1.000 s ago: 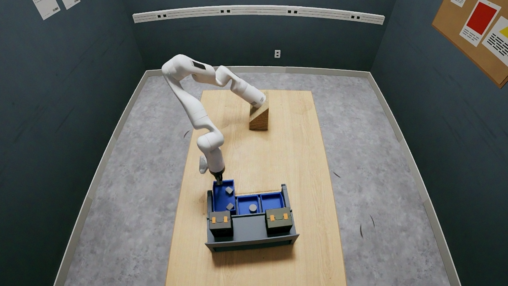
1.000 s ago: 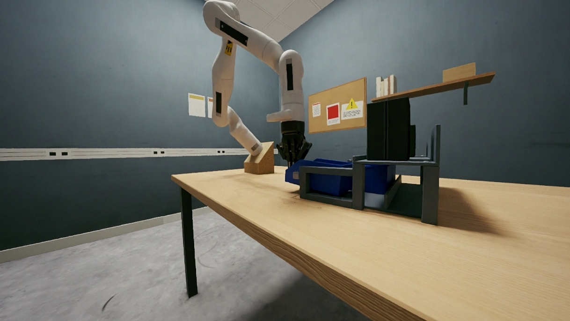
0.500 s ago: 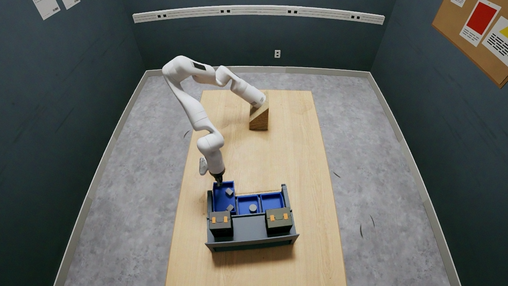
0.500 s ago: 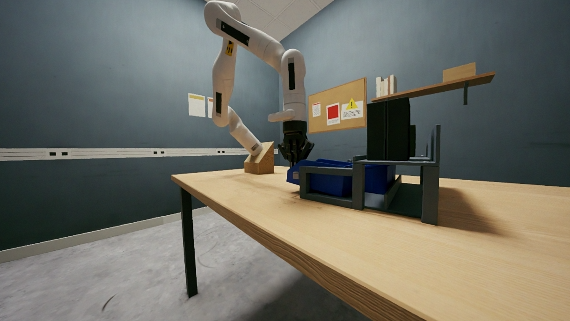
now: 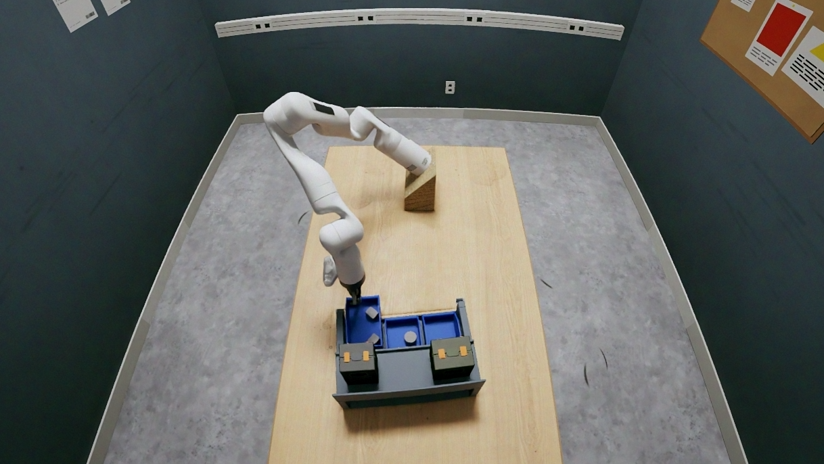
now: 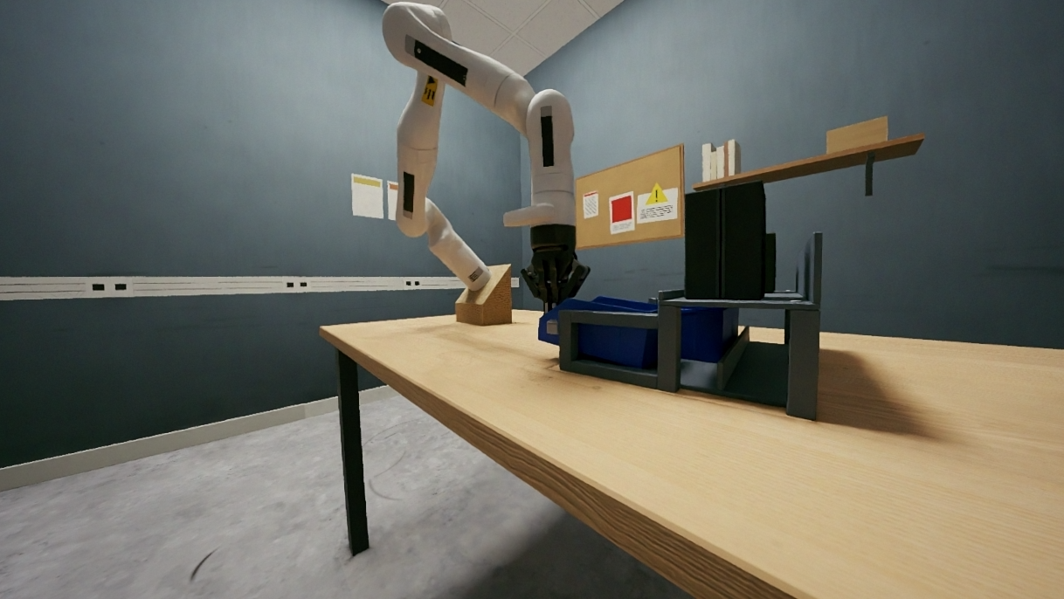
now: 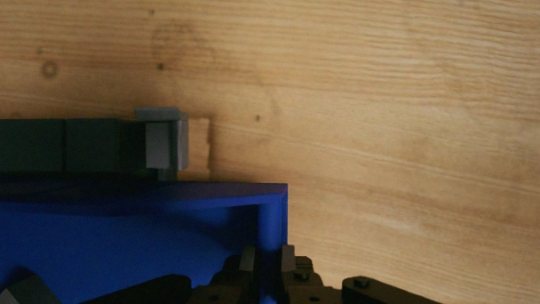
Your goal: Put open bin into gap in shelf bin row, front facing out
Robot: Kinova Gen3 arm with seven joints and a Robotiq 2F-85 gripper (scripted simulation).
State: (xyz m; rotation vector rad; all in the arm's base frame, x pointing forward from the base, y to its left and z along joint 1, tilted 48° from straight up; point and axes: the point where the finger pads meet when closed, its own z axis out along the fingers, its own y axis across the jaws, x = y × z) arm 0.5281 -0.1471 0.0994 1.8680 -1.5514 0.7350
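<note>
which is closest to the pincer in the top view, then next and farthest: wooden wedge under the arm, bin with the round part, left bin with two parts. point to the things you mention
1. left bin (image 5: 362, 327) (image 7: 133, 240): its front wall is in the pincer (image 5: 355, 299) (image 6: 552, 303) (image 7: 269, 267)
2. bin with the round part (image 5: 395, 344): middle of the row
3. wooden wedge (image 5: 420, 199) (image 6: 487, 308): far end of the table
</note>
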